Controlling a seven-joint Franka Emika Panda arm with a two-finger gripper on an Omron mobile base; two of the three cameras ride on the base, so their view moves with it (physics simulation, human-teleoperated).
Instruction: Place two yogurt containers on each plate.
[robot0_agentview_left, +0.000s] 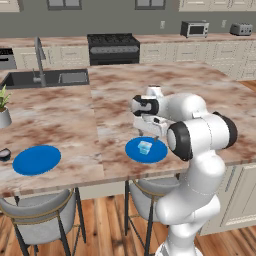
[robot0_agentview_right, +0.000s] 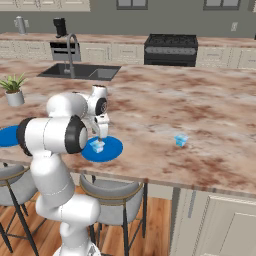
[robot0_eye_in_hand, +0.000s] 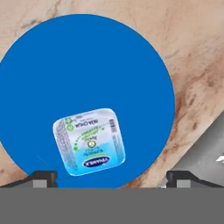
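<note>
One yogurt cup (robot0_eye_in_hand: 89, 141) lying flat on the near plate (robot0_eye_in_hand: 65, 65), label up, off-centre toward the counter's front edge; broad bare blue around it on the other sides. Same cup (robot0_agentview_left: 145, 147) seen on that plate (robot0_agentview_left: 135, 152) close to the counter (robot0_agentview_left: 60, 115) front edge, above a stool (robot0_agentview_left: 145, 187). Second cup (robot0_agentview_right: 181, 140) alone on bare marble, well apart from the plate (robot0_agentview_right: 112, 150) and off to the robot's right, open counter all round it. Second plate (robot0_agentview_left: 36, 160) far to the left, nothing on it, also near the front edge, just beside a small dark object (robot0_agentview_left: 4, 155) at the picture's edge. Potted plant (robot0_agentview_left: 3, 110) behind that plate; sink (robot0_agentview_left: 50, 78) farther back. Wide unobstructed marble between the two plates and across to the loose cup.

Gripper (robot0_eye_in_hand: 111, 178) directly over the near plate, above the cup, jaws spread wide with finger tips (robot0_eye_in_hand: 41, 178) well clear on either side of the cup, touching nothing, holding nothing. Gripper (robot0_agentview_left: 146, 131) hanging just above the plate.
</note>
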